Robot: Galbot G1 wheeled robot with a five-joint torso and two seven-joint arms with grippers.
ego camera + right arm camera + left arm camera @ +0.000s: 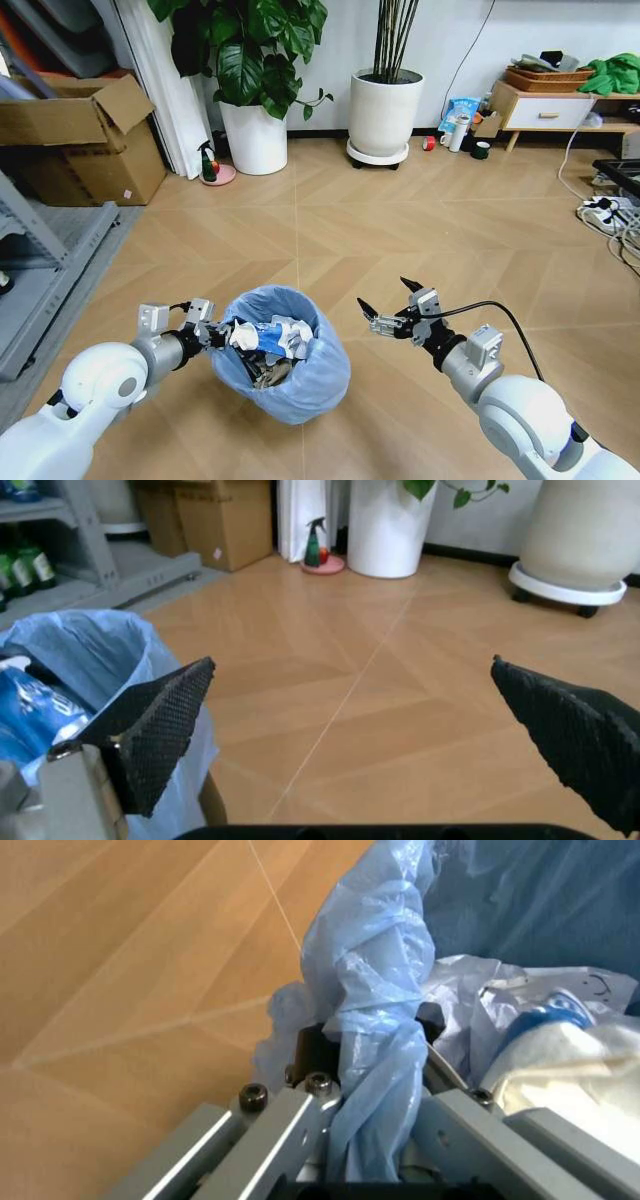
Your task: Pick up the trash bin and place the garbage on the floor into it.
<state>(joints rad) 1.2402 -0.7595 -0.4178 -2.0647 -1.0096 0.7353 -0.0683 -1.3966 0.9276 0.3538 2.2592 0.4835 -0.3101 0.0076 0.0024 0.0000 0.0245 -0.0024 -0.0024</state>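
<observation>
Tan wood floor (400, 215) runs back to white plant pots (385, 112). My left tool (203, 322) clamps the bin (300, 375) rim; my right tool (390, 303) gapes empty beside the bin.

Blue-lined trash bin (290, 375), garbage (270, 338) inside

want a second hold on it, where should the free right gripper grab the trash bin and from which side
Probably the bag-covered rim on the side facing the right gripper, coming in from the robot's right with one finger inside and one outside. The trash bin is round, so its thin rim suits the open jaws better than its wide body. The left gripper already clamps the opposite rim.
</observation>
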